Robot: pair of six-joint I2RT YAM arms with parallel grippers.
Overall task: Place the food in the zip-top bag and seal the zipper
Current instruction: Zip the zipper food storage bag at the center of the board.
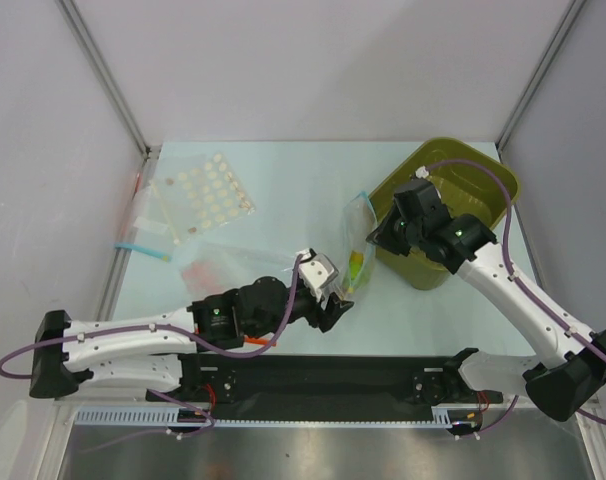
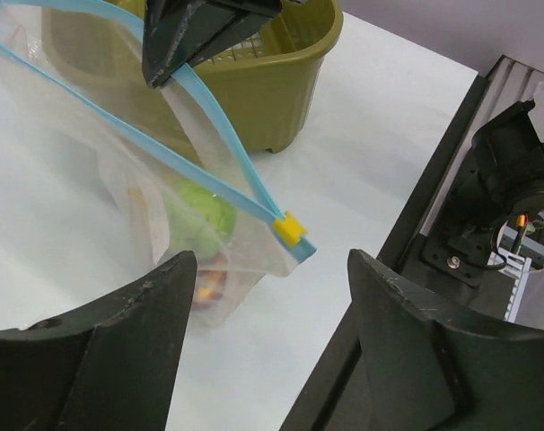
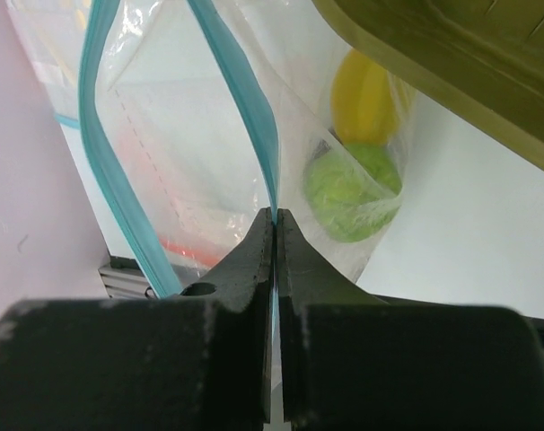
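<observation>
Right pincer (image 3: 275,220) clamped on zipper (image 3: 241,90); left pincer (image 2: 270,260) apart, yellow slider (image 2: 290,229) only in its view

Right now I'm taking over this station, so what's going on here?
The right gripper is shut on the blue zipper, holding the clear bag up beside the olive basket. A green fruit and a yellow fruit sit inside. The left gripper is open near the yellow slider; the bag is unsealed.

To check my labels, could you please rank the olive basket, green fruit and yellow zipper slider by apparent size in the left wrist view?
Largest: olive basket, though partly cropped.
Then: green fruit, inside the zip-top bag.
Smallest: yellow zipper slider.
</observation>
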